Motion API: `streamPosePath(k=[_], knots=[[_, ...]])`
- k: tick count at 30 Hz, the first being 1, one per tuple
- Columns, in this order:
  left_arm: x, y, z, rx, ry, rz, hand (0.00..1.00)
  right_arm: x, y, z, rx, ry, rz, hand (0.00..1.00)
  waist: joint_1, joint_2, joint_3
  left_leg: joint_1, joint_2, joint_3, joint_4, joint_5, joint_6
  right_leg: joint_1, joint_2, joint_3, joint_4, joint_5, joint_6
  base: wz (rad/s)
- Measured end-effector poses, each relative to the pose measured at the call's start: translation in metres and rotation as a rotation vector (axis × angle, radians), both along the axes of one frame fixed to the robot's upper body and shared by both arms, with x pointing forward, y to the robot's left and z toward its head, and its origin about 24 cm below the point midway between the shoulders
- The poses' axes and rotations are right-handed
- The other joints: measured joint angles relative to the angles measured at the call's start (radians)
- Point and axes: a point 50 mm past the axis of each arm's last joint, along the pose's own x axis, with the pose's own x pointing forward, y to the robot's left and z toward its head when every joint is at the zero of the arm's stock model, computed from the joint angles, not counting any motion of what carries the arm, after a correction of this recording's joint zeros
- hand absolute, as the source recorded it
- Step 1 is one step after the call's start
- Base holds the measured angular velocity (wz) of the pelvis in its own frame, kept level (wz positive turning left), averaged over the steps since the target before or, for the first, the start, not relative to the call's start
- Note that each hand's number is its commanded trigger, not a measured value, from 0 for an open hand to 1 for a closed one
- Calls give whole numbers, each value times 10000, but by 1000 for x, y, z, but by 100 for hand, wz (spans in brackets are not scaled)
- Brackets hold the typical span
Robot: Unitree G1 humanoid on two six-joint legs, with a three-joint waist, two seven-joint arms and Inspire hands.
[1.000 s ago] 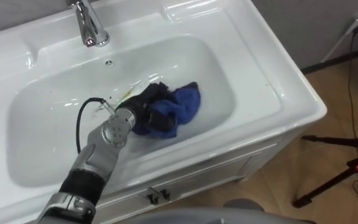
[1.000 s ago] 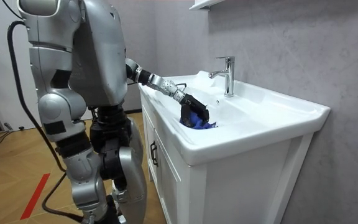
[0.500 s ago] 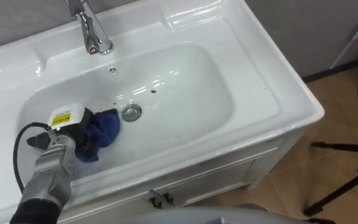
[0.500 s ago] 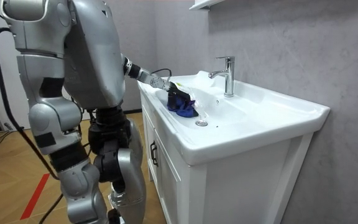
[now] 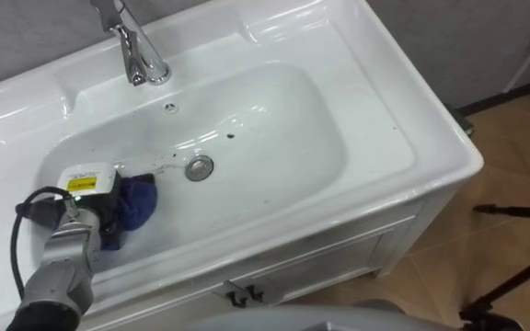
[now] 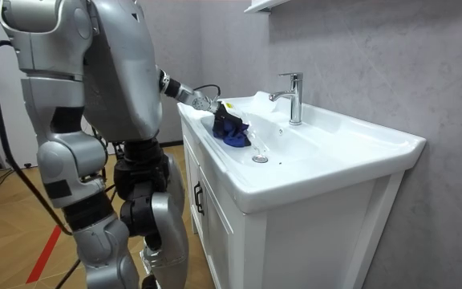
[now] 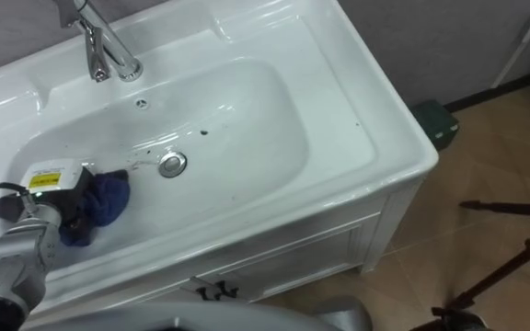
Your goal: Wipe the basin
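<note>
A white basin [image 5: 403, 119] is set in a cabinet top, with a chrome faucet [image 5: 136, 51] at its back and a drain [image 5: 199, 167] in the bowl. A bunched blue cloth [image 5: 136, 200] lies at the bowl's left end, left of the drain. My left hand [image 5: 99, 211] comes in from the lower left, dark fingers curled into the cloth and pressing it on the bowl's floor. In the room view I stand at the cabinet's front, left hand [image 6: 215, 108] and cloth [image 6: 233, 130] at the bowl's far end.
A few dark specks [image 5: 231, 136] dot the bowl right of the drain. Cabinet doors with a small handle [image 5: 242, 296] lie below the front rim. Black tripod legs [image 5: 523, 267] stand on the wooden floor at right. A dark box [image 7: 435, 119] sits by the wall.
My left hand has swept the cloth from right of the drain across to the bowl's left end, uncovering the drain. Over the last half second it slid slightly further left.
</note>
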Motion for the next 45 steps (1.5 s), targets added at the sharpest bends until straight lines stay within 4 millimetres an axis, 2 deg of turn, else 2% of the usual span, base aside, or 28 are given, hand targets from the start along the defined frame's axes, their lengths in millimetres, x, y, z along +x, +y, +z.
streamPosePath(k=[3, 8, 16, 20, 23, 25, 27, 30, 33, 35, 37, 38, 40, 41, 42, 45], knots=[[1, 1, 0, 2, 31, 35, 100, 4, 1, 0, 55, -131, 60, 0, -2, 80, 31, -72, 13, -2, 18, 1, -1, -107, 5, 11, 78, -16, -22, 0], [8, 5, 3, -175, -136, 308, 100, 4, -1, 1, 181, -558, -518, 0, 15, 39, 38, -344, 65, -167, 179, 13, -22, -370, 3, -94, 300, -62, -96, 4], [12, 14, 9, -878, -682, 1139, 100, -2, 1, 0, 427, -963, -1178, 0, -11, -222, 30, -416, 92, -339, 350, 39, -66, -361, -13, -208, 407, -147, -156, 4], [14, 16, 11, -1440, -987, 1640, 100, -3, 4, -2, 421, -826, -980, 0, -12, -326, 31, -427, 91, -341, 365, 39, -66, -365, -27, -228, 469, -176, -155, 4], [15, 16, 12, -1828, -1301, 1996, 100, -5, 8, -4, 484, -640, -677, 0, 0, -422, 65, -438, 80, -337, 368, 39, -66, -426, -53, -238, 575, -197, -156, 0], [22, 14, 12, -2149, -1556, 2258, 100, -6, 10, -5, 523, -463, -468, 0, 32, -542, 133, -529, 52, -317, 462, 39, -66, -599, -126, -226, 818, -281, -165, 0], [26, 13, 12, -2299, -1622, 2372, 100, -7, 12, -6, 528, -401, -402, 0, -16, -587, 123, -713, 73, -378, 645, 37, -64, -714, -145, -242, 888, -294, -175, 4], [45, 5, 14, -2771, -1943, 2556, 100, -8, 13, -7, 573, -363, -481, 0, -31, -664, 142, -1325, 84, -478, 1090, 36, -61, -1248, -210, -217, 1240, -320, -178, 8], [65, -3, 17, -3623, -2372, 3017, 100, -6, 17, -9, 683, -299, -691, 0, -89, -787, 213, -1823, 106, -485, 1408, 30, -51, -1747, -279, -203, 1577, -342, -200, 1], [75, -8, 19, -3903, -2525, 3139, 100, -5, 22, -11, 736, -134, -509, 0, -83, -881, 229, -2008, 108, -479, 1477, 21, -32, -1989, -286, -166, 1724, -347, -203, -2], [88, -10, 24, -4419, -2788, 3403, 100, -8, 28, -14, 842, 179, -326, 0, -32, -1024, 233, -2331, 156, -477, 1741, -9, 25, -2340, -299, -132, 1942, -328, -243, -9], [91, -10, 26, -4566, -2859, 3500, 100, -8, 30, -15, 863, 227, -262, 0, -33, -1070, 210, -2413, 154, -479, 1766, -10, 26, -2453, -303, -105, 2005, -326, -246, -4], [100, -8, 31, -5305, -3300, 4121, 100, -12, 36, -18, 976, 346, -436, 0, -88, -1193, 265, -2732, 257, -468, 2069, -62, 112, -2671, -253, -87, 2127, -323, -258, 2], [101, -8, 32, -5473, -3377, 4272, 100, -13, 37, -18, 1002, 407, -450, 0, -91, -1226, 257, -2801, 274, -468, 2131, -72, 128, -2723, -242, -70, 2153, -323, -258, 0], [104, -7, 34, -5686, -3520, 4440, 100, -15, 38, -19, 1018, 558, -410, 0, -91, -1296, 289, -2877, 280, -473, 2208, -85, 149, -2812, -240, -25, 2224, -322, -252, 0], [111, -8, 39, -6298, -3869, 4910, 100, -21, 42, -20, 975, 868, -398, 0, -140, -1337, 297, -3190, 397, -466, 2474, -168, 274, -3010, -208, -75, 2263, -268, -200, 1]])
